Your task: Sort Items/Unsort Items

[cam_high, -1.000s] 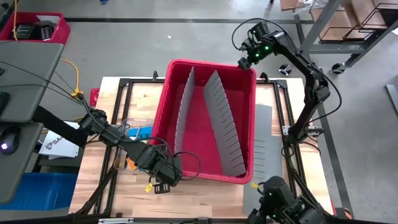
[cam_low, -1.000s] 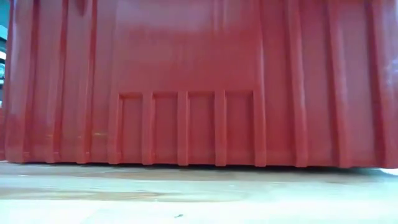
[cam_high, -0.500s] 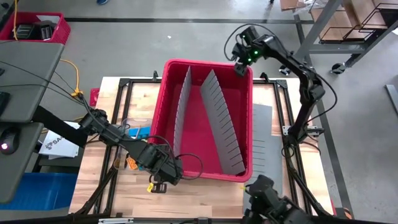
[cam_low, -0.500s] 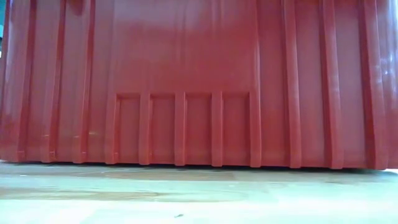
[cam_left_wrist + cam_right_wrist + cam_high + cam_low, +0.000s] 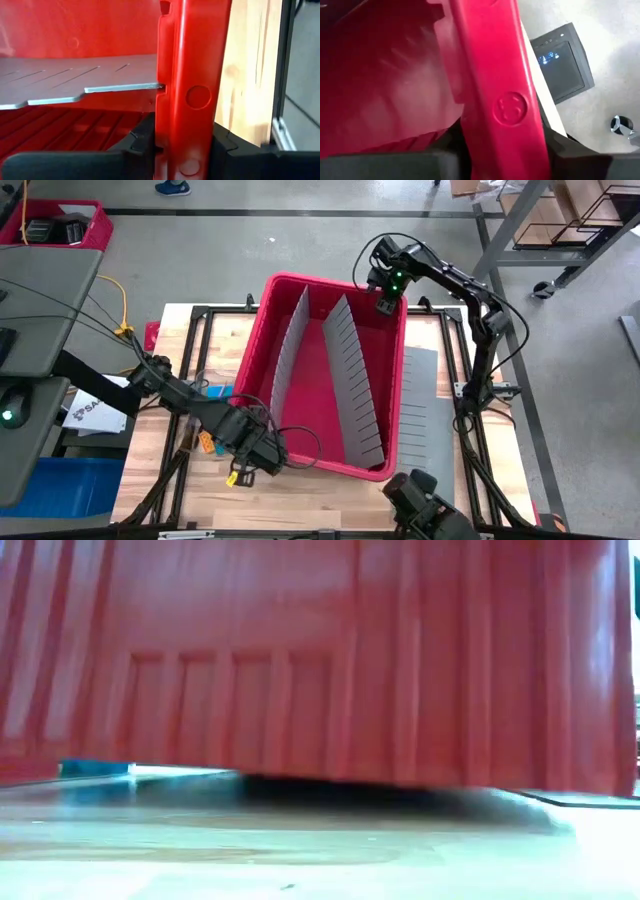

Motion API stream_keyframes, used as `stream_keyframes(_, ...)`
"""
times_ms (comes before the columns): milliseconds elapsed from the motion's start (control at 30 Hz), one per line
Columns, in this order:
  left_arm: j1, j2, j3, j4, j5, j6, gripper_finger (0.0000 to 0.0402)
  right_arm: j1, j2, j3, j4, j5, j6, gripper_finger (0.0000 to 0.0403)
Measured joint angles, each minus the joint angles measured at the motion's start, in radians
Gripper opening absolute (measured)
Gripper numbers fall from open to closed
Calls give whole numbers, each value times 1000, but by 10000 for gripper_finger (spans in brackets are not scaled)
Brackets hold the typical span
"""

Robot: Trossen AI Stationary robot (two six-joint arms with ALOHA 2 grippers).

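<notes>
Red plastic fills nearly every view: one large bin [image 5: 330, 380] sits across my wooden tabletop [image 5: 190, 330], and both my tools are on its rim. My left tool [image 5: 175, 150] is clamped on the bin's near left rim, one finger inside and one outside the wall; my right tool [image 5: 500, 145] straddles the far right rim, fingers either side and seemingly closing on it. From table height the bin's near edge looks lifted, with shadow beneath it, so I judge it is being tipped or dragged. The risk is an uneven grip: if the right tool is not yet firm, the bin could twist, slip off the fingers or drop back. Two grey notched dividers [image 5: 355, 380] stand loose and slanted inside, and could topple. A third grey panel [image 5: 418, 405] lies flat on the tabletop to the right. Of the items, I count only an orange piece and something blue [image 5: 222, 392], left of the bin beside my left arm; none shows inside.
</notes>
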Motion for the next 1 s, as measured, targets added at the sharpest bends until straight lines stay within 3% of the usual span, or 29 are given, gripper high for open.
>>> stream_keyframes(467, 51, -53, 22, -40, -178, 223, 93, -33, -224, 2, -183, 79, 92, 116)
stream_keyframes(700, 174, -99, 22, -69, -227, 306, 97, -36, -336, 4, -275, 103, 173, 116)
stream_keyframes(1000, 396, -273, 22, -142, -234, 415, 131, -57, -390, 4, -364, 94, 271, 116)
